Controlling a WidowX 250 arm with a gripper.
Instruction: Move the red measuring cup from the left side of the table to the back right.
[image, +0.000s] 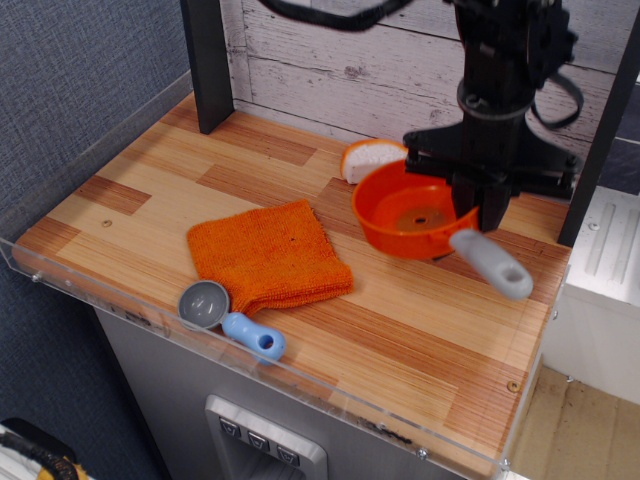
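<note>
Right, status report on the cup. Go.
Gripper shut on red measuring cup, at the handle root. Cup low over the table, back right. White-and-orange block close behind it, cloth well clear.

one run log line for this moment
phase: carry | claw: shut on red measuring cup at handle root | position: back right, low over table | contact with table: cannot tell
</note>
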